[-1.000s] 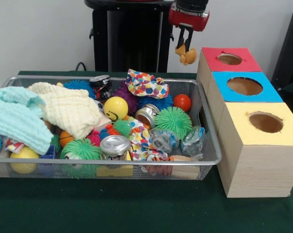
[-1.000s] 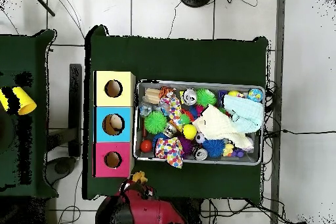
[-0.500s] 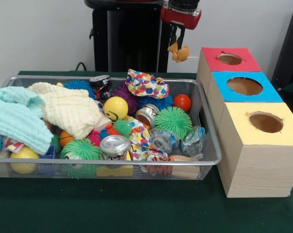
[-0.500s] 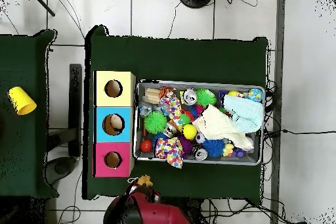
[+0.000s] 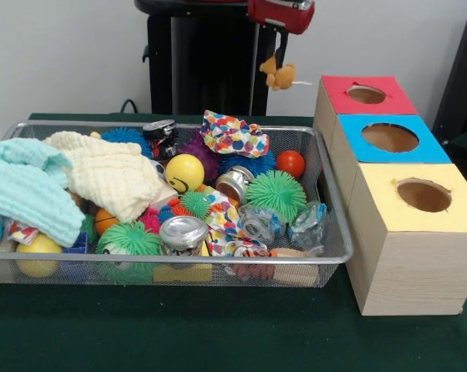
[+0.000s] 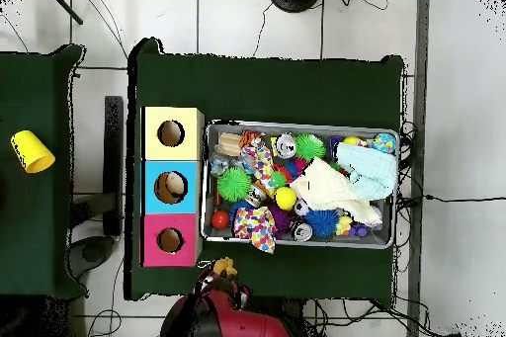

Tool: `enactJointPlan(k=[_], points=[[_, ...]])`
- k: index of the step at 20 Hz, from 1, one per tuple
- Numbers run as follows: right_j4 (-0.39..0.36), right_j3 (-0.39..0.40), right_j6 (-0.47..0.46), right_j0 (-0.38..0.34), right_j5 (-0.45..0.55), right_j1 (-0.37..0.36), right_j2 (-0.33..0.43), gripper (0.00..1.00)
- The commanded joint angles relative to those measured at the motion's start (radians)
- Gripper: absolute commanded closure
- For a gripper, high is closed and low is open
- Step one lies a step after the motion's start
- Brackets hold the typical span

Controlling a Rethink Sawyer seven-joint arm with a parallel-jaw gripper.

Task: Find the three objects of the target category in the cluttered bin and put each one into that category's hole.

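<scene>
My gripper [image 5: 279,56] hangs high at the top of the front view, shut on a small orange-yellow plush toy [image 5: 278,75] that dangles below its fingers. It is behind the wire bin [image 5: 338,232], left of the red box [image 5: 388,105]. In the overhead view the toy [image 6: 224,267] and gripper [image 6: 221,276] fingers sit just inside the table's edge, near the pink-red box [image 6: 158,254]. Beside that stand the blue box [image 5: 427,151] and the yellow box [image 5: 388,213], each with a round hole on top. Something tan shows inside the blue box's hole [image 6: 171,187].
The bin is packed with spiky balls [image 5: 277,194], a yellow smiley ball [image 5: 184,172], a red ball [image 5: 290,163], jars [image 5: 183,232], a spotted cloth [image 5: 233,135] and pale cloths [image 5: 109,178]. A yellow cup [image 6: 33,151] lies on the side table.
The gripper has risen and moved left in the front view, away from the red box, with the plush toy still in it. Bin contents have not moved.
</scene>
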Motion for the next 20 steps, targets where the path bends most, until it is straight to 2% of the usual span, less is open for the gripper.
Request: enactJointPlan(k=[1,4,7,13,20], points=[[0.031,-0.134,0.105,0.048,0.237,-0.090,-0.035,1.00],[0.026,-0.168,0.112,0.069,0.290,-0.099,-0.053,1.00],[0.023,-0.191,0.112,0.060,0.320,-0.093,-0.048,1.00],[0.043,-0.199,0.159,0.066,0.293,-0.059,-0.029,1.00],[0.080,-0.225,0.245,0.156,0.292,-0.024,-0.063,1.00]])
